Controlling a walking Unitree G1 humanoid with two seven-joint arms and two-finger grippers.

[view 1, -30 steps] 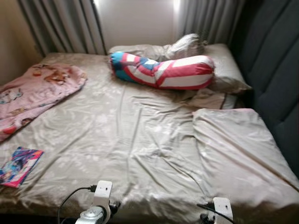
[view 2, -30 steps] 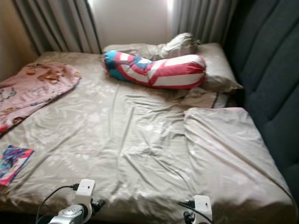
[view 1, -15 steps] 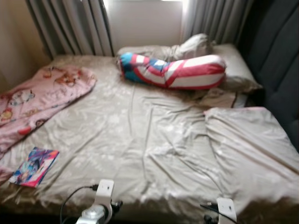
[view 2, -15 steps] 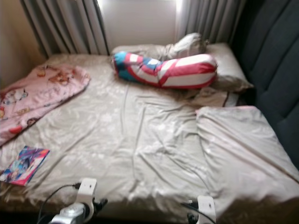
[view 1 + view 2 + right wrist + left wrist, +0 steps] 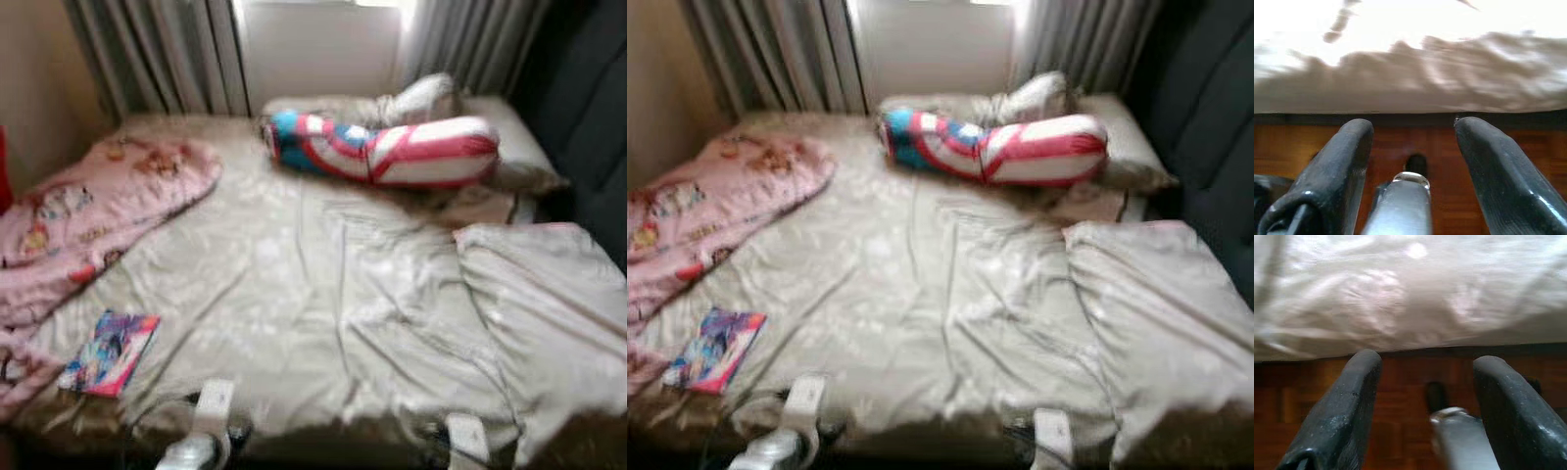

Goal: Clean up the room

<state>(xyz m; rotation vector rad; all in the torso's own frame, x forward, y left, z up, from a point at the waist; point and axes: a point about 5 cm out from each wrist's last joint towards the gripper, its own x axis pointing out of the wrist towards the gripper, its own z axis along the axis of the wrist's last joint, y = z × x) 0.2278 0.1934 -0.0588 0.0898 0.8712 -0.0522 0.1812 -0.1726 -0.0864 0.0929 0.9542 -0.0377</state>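
A wide bed (image 5: 323,313) with a wrinkled beige sheet lies before me. A colourful book (image 5: 110,340) lies near its front left corner. A pink printed blanket (image 5: 88,220) is bunched on the left side. A red, white and blue bolster (image 5: 392,152) lies across the far end by pale pillows (image 5: 431,98). A beige folded cover (image 5: 549,313) lies at the right. My left gripper (image 5: 1422,401) hangs open over the wood floor (image 5: 1400,387) at the bed's edge. My right gripper (image 5: 1413,166) is open there too, holding nothing.
Grey curtains (image 5: 167,54) and a bright window stand behind the bed. A dark padded headboard (image 5: 588,108) runs along the right side. A beige wall (image 5: 39,98) is at the far left. Both wrists show at the bottom of the head views.
The view has swung left and blurred: the book and pink blanket sit further into the picture. Nothing on the bed has moved, and both arms keep hanging low.
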